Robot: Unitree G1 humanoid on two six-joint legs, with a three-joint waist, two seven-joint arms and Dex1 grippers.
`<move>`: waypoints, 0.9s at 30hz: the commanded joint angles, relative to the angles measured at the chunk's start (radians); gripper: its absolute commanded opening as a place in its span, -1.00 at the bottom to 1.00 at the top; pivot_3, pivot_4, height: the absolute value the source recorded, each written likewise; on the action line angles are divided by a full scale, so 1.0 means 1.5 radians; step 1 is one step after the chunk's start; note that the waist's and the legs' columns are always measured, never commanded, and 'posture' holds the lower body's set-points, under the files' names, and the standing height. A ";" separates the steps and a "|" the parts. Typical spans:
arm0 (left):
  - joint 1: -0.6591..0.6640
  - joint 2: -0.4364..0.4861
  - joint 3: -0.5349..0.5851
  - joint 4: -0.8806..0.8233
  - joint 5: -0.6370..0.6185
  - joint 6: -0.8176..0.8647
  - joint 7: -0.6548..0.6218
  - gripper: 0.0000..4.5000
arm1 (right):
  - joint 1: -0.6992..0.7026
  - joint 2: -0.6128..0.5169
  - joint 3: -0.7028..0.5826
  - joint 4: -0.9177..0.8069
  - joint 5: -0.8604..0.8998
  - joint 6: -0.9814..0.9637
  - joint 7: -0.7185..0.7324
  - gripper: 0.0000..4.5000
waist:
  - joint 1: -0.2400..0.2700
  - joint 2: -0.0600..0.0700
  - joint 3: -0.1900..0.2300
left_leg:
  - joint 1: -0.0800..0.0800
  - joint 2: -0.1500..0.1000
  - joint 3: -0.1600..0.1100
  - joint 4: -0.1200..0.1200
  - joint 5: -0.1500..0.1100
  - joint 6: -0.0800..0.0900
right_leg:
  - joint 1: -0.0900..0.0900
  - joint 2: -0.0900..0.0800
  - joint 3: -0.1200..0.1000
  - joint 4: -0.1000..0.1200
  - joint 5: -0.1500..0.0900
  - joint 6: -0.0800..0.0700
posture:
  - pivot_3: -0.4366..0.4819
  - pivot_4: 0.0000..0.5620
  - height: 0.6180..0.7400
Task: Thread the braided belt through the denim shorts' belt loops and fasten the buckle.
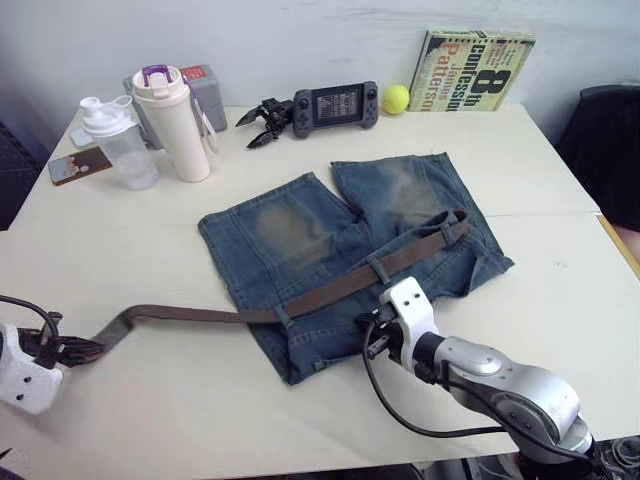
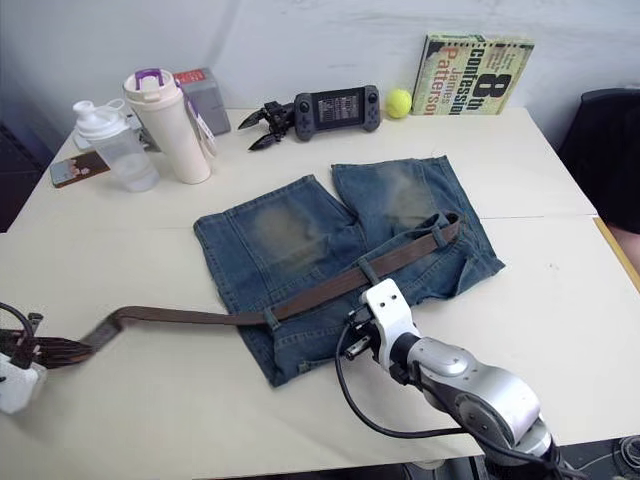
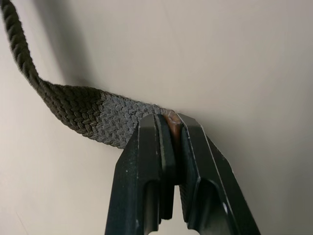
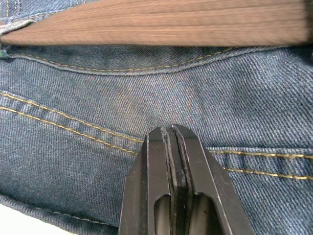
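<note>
Two grippers are busy, and we think the job now is pulling the belt (image 1: 330, 288) along through the loops (image 1: 377, 269). Our left gripper (image 3: 171, 128) is clenched tight on the belt's end, out by the worktop's (image 1: 560, 180) front left corner. Our right gripper (image 4: 172, 139) is closed too, with nothing between its fingers, and its tips rest on the shorts (image 1: 300, 235) just below the belt.

To do this well, we should pull slowly and straight along the waistband, toward the left edge. The right gripper should press down on the denim so the shorts do not slide or bunch up. If a loop catches, we should stop and ease off.

The shorts lie flat in the middle of the worktop. From the left gripper, the belt runs across the waistband to the far side of the shorts. We cannot make out the buckle.
</note>
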 commanded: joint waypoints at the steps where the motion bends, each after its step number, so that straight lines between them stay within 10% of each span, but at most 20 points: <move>1: -0.026 0.012 -0.097 0.031 0.227 0.104 0.179 -1.00 | 0.010 0.010 0.015 0.022 -0.014 0.035 0.010 -0.99 | 0.000 0.004 -0.002 | 0.000 0.000 0.000 0.000 0.000 0.000 | 0.000 0.000 0.000 0.000 0.000 0.000 | -0.05 -0.47 0.98; 4: -0.080 -0.010 -0.142 0.032 0.296 0.095 0.288 -1.00 | 0.010 0.019 0.005 0.023 -0.022 0.042 0.014 -0.99 | 0.006 0.009 -0.006 | 0.001 0.000 0.002 0.000 0.000 0.000 | -0.001 0.001 0.003 0.001 0.000 0.000 | -0.05 -0.47 0.98; 10: -0.144 -0.053 -0.179 0.065 0.301 0.033 0.349 0.13 | 0.007 0.029 -0.003 0.024 -0.038 0.053 0.028 -1.00 | 0.024 0.011 -0.007 | 0.007 0.000 0.008 -0.002 0.000 0.000 | 0.001 0.001 0.008 0.003 0.000 0.000 | -0.05 -0.47 0.98; 15: -0.199 -0.077 -0.205 0.016 0.248 -0.076 0.351 0.65 | 0.007 0.032 -0.006 0.031 -0.050 0.058 0.044 -1.00 | 0.029 0.009 -0.008 | 0.009 0.000 0.016 -0.001 0.000 0.000 | 0.001 0.001 0.014 0.003 0.000 0.000 | -0.05 -0.47 0.98; 24: -0.171 0.025 -0.549 -0.427 -0.300 -0.062 0.281 0.65 | 0.001 0.057 -0.044 0.021 -0.043 0.079 0.064 -1.00 | 0.021 -0.006 -0.008 | 0.008 0.002 0.018 0.000 -0.002 0.000 | -0.002 -0.001 0.015 0.003 0.000 0.000 | -0.05 -0.47 0.98; 27: -0.123 0.057 -0.593 -0.602 -0.561 0.081 0.127 0.67 | 0.002 0.055 -0.069 -0.004 -0.029 0.087 0.079 -0.41 | 0.017 -0.006 -0.007 | 0.007 0.003 0.018 0.000 -0.002 -0.001 | -0.002 -0.001 0.014 0.002 0.000 0.000 | -0.05 -0.47 0.98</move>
